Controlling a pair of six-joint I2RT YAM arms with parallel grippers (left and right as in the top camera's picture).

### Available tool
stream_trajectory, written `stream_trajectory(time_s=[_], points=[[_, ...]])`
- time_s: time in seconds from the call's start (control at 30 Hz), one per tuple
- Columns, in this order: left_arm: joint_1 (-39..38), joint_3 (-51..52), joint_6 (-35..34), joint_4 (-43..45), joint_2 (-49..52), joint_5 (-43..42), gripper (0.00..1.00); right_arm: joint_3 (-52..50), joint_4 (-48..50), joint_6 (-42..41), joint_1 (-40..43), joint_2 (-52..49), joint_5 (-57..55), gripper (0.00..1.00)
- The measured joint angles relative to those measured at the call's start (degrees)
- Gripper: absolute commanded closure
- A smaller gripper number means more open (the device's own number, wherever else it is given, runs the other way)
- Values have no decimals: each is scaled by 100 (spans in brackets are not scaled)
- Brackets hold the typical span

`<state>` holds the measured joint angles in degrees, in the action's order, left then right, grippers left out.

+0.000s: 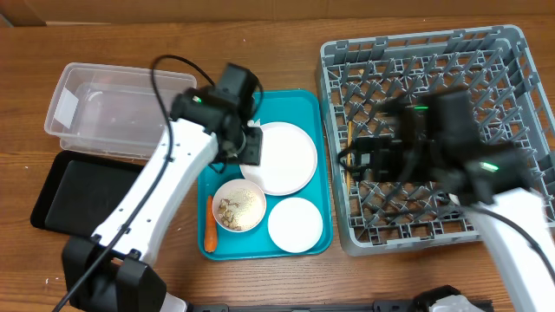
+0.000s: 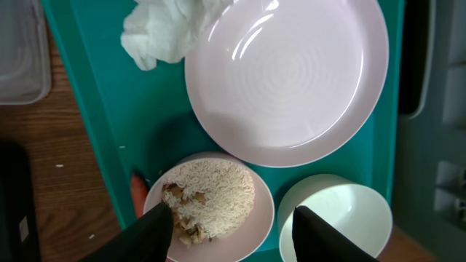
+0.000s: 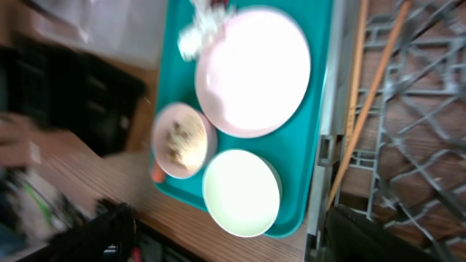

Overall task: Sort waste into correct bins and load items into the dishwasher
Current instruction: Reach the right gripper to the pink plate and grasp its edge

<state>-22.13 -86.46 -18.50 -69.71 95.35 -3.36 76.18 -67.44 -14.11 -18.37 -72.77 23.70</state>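
The teal tray [image 1: 299,104] lies on the table [image 1: 260,43]. On it sit the plate [image 1: 279,158], a bowl [image 1: 239,205] of grain scraps at its lower left, and an empty bowl [image 1: 295,224] at its lower right. The carrot [image 1: 210,224] lies along the tray's left edge, just beside the scrap bowl. The rack [image 1: 416,48] stands just right of the tray. The tub [image 1: 113,108] and the black tray [image 1: 78,195] sit to its left.

From overhead, the left arm covers the tray's upper left corner. The left wrist view shows the crumpled napkin [image 2: 164,29] lying there, touching the plate's rim. It also shows only the tip of the carrot [image 2: 138,196] past the scrap bowl. The left end effector [image 2: 233,215] hangs released over the tray. Its fingers [image 2: 156,233] are partly open, with one above the scrap bowl and one above the empty bowl, and nothing is between them.

The right wrist view is blurred. It shows two thin wooden sticks [image 3: 371,94] lying in the rack near the tray. From overhead they are barely visible. The right end effector [image 3: 229,215] is over the rack's tray-side part, spread apart and empty.
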Motion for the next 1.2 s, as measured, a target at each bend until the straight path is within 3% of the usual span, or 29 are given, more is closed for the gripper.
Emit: stream_trajectory(time_s=[0.2, 0.37, 0.63, 1.1, 1.17, 1.2], points=[[199, -643, -37, -319, -4, -125, 37, -105, 446, -153, -1340, -1478, -833, 12], [199, -708, -48, -437, -4, -166, 35, -144, 894, -715, -1906, -2669, -1152, 12], [199, -708, -46, -535, -4, -179, 34, -201, 1574, -2277, -1912, -3348, -1266, 13], [199, -708, -42, -647, -4, -179, 34, -201, 1886, -3862, -1834, -3722, -1530, 16], [199, -708, -42, -662, -4, -179, 34, -201, 1958, -4000, -1827, -3862, -1517, 20], [199, -708, -42, -664, -4, -179, 35, -201, 2004, -4048, -1823, -3930, -1504, 30]])
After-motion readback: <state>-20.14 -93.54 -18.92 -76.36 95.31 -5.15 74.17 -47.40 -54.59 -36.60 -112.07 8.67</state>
